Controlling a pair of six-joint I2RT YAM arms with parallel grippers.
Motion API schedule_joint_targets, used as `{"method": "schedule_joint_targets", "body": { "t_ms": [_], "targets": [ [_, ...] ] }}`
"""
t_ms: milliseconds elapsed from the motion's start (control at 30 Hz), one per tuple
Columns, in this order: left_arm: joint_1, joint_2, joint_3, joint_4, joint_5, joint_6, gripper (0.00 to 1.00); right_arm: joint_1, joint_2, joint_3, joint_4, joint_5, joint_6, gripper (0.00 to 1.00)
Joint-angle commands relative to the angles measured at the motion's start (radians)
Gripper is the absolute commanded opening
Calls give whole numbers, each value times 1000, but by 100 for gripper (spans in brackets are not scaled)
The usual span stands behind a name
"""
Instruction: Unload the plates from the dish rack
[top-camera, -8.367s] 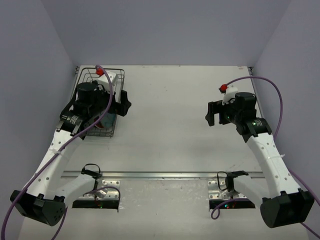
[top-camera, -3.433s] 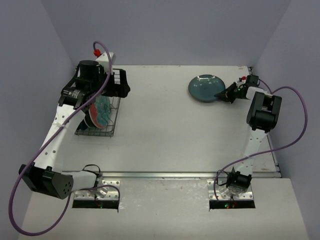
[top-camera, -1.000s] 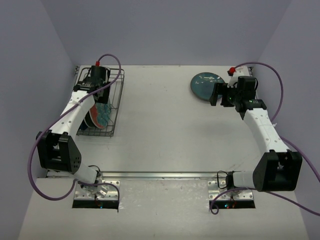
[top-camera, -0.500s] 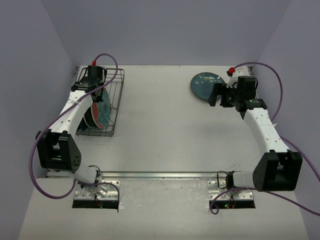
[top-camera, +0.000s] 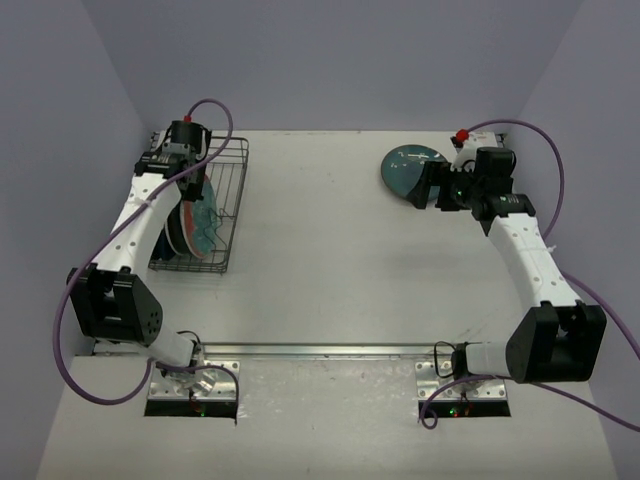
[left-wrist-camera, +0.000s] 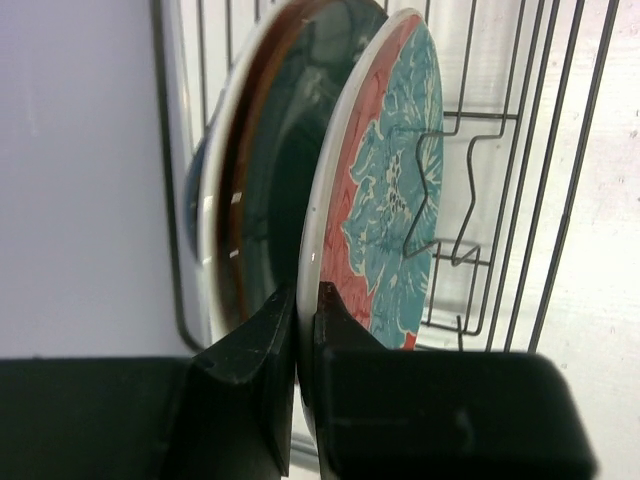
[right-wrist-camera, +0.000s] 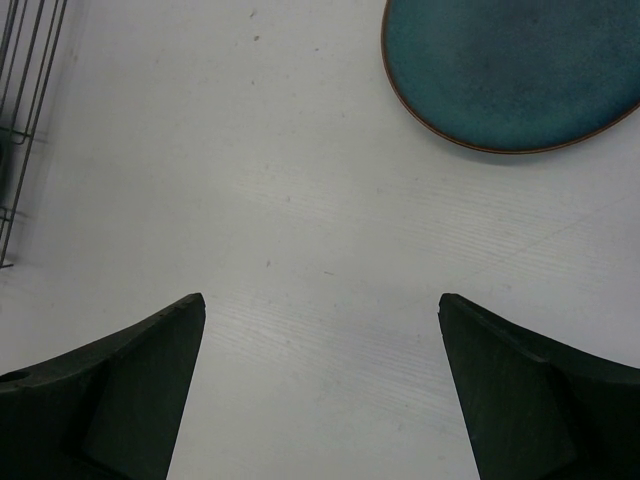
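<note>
The dish rack (top-camera: 232, 190) stands at the table's far left with plates upright in it. The front one is a red plate with a teal floral pattern (left-wrist-camera: 385, 200); a dark teal plate (left-wrist-camera: 270, 180) stands right behind it. My left gripper (left-wrist-camera: 305, 300) is shut on the floral plate's white rim, one finger on each face. From above, that gripper (top-camera: 185, 165) sits over the rack's far end. Another dark teal plate (top-camera: 405, 170) lies flat at the far right. My right gripper (top-camera: 432, 187) hovers beside it, open and holding nothing, with bare table between its fingers (right-wrist-camera: 150, 390).
The rack's wire prongs (left-wrist-camera: 450, 200) rise just right of the held plate. The left wall (left-wrist-camera: 80, 180) is close behind the rack. A corner of the rack (right-wrist-camera: 25, 100) shows at the left edge of the right wrist view; the flat teal plate (right-wrist-camera: 510, 70) lies at its top right.
My left gripper's jaws have closed onto the floral plate's rim, and that wrist has shifted down and toward the left wall. The right arm has moved toward the flat plate and stays open.
</note>
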Motion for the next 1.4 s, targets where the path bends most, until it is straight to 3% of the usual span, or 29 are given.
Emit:
{"method": "schedule_joint_targets", "body": {
  "t_ms": [0,233,400,600,800,1033,1133,1200,1233,1267,1300,1333,1367],
  "targets": [
    [-3,-46,189,5,-17,11,0,27,-8,51,32,-60,24,99],
    [-6,-36,406,-89,19,35,0,39,30,83,28,-96,43,99],
    [-8,-45,499,-130,143,26,0,53,58,108,53,-224,87,99],
    [-7,-120,405,-118,599,-22,0,135,128,138,133,-448,218,99],
    [-8,-204,247,-18,997,-70,0,302,230,206,185,-483,318,99],
    [-8,-221,137,4,1223,-94,0,472,341,291,172,-467,306,99],
    [-8,-225,104,8,1270,-95,0,507,380,306,181,-511,319,85],
    [-6,-232,91,13,1273,-95,0,516,394,305,198,-544,344,65],
    [-6,-234,86,16,1273,-96,0,518,397,302,211,-559,353,50],
    [-6,-236,81,20,1272,-97,0,519,401,298,227,-576,361,27],
    [-6,-240,78,22,1269,-97,0,519,401,297,226,-581,368,11],
    [-6,-240,76,24,1262,-97,0,519,402,295,219,-581,370,0],
    [-6,-240,72,26,1252,-98,0,515,401,289,212,-583,380,0]
  ]
}}
